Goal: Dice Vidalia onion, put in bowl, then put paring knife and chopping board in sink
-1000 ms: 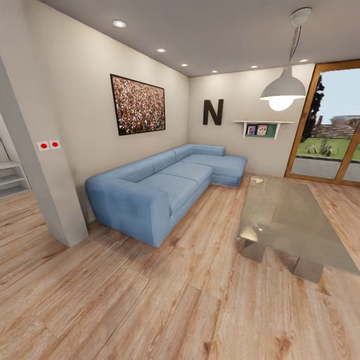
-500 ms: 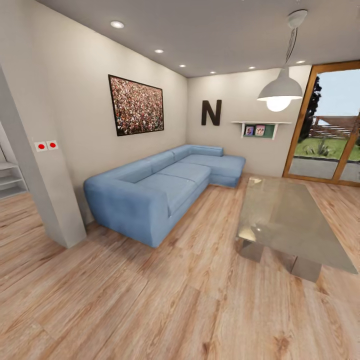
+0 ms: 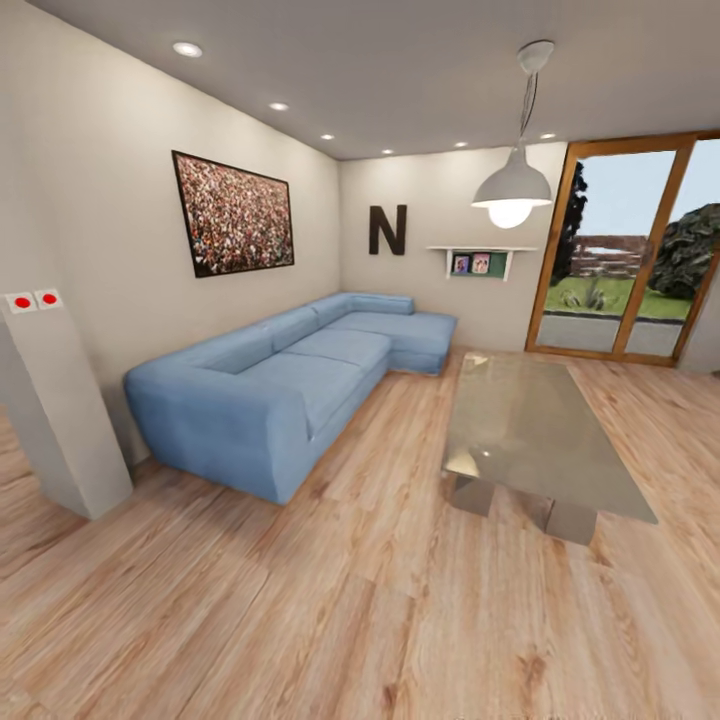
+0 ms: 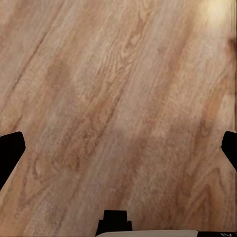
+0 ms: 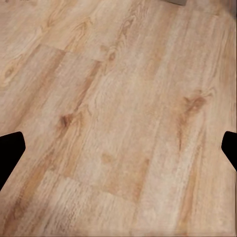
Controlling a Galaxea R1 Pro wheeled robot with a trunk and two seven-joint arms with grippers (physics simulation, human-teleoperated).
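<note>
Evidently we are in transit: the head view takes in a living room, with a blue corner sofa (image 3: 290,400) along the wall, a glass coffee table (image 3: 530,430) beside it and a pendant lamp (image 3: 512,188) above. The onion, sink and other kitchen things are somewhere out of these frames. Our wrist cameras add the plank floor (image 4: 118,108) below. The left hand (image 4: 118,150) and right hand (image 5: 118,148) are both spread wide, pinching nothing, presumably carried idle while driving.

Blue corner sofa (image 3: 290,385), glass coffee table (image 3: 530,425), wood floor (image 3: 350,610)
</note>
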